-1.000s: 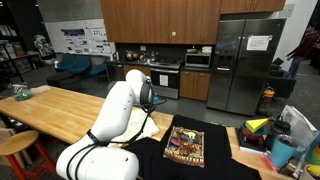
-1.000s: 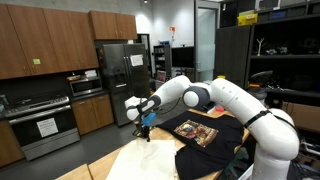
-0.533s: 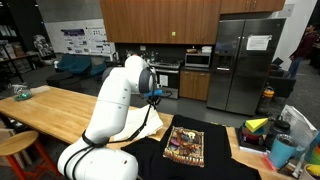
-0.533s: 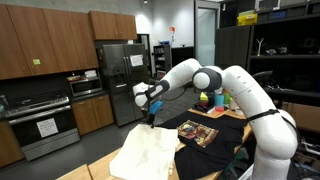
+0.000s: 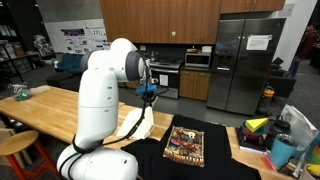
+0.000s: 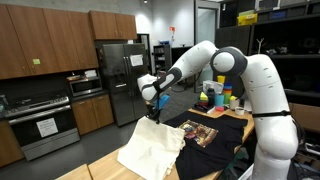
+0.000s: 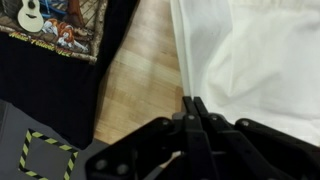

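Up goes the arm, higher than a moment ago, and the cloth (image 6: 150,152) has come up with it. The gripper (image 6: 153,113) is pinched tight on the cloth's top edge, jaws together in the wrist view. The cloth hangs from the grip, its lower part draped on the table (image 5: 50,110), its edge against the black shirt (image 6: 205,133).

Cream-white cloth (image 6: 150,150): plain, unprinted, softly creased. One corner is held up well above the wooden counter (image 5: 50,110). The rest hangs in a slanted drape, its lower part spread on that counter.
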{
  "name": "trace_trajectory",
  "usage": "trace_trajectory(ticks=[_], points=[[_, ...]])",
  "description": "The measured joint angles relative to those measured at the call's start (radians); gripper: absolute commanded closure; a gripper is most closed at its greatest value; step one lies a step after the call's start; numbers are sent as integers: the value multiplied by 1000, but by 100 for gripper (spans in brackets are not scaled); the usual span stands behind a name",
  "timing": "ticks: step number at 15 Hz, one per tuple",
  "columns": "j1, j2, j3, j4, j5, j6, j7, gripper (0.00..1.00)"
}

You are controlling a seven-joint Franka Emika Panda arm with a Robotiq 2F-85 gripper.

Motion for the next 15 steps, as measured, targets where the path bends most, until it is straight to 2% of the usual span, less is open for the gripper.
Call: trace_trajectory(ticks=[4, 7, 10, 15], points=[[13, -161, 42, -195, 3, 69, 25, 99], [20, -240, 84, -286, 15, 127, 31, 99], [29, -282, 118, -331, 41, 170, 35, 99], [44, -292, 151, -336, 46, 171, 28, 97]])
